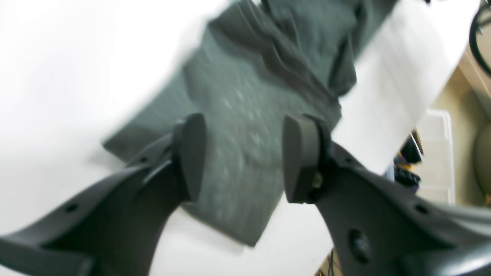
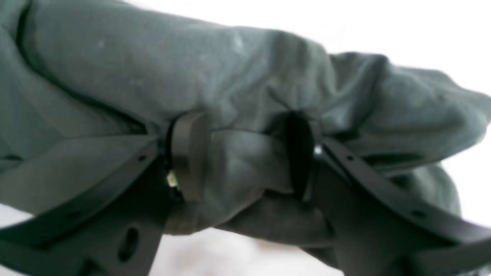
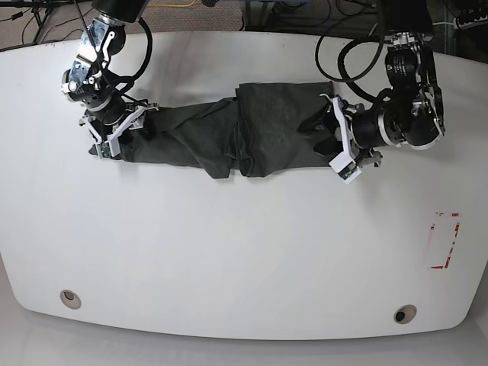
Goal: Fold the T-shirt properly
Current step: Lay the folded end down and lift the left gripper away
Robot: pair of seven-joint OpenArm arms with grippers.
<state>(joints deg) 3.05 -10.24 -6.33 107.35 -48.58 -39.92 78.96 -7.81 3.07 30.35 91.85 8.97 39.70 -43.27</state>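
Right gripper (image 2: 245, 153) pinches T-shirt (image 2: 230, 76) fold; left gripper (image 1: 243, 157) spread, empty.

One T-shirt (image 3: 252, 130), two arms

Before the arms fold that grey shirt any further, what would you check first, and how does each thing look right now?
1. Right fingers pinching the T-shirt: ok, cloth bunched between them.
2. Left fingers holding cloth: not ok, apart, nothing between them.
3. Shirt lying flat: not ok, a long wrinkled strip with creases mid-way.
4. Shirt fully on the table: ok.
5. Cables clear of the cloth: ok.
6. Collar and sleeves tucked neatly: cannot tell.
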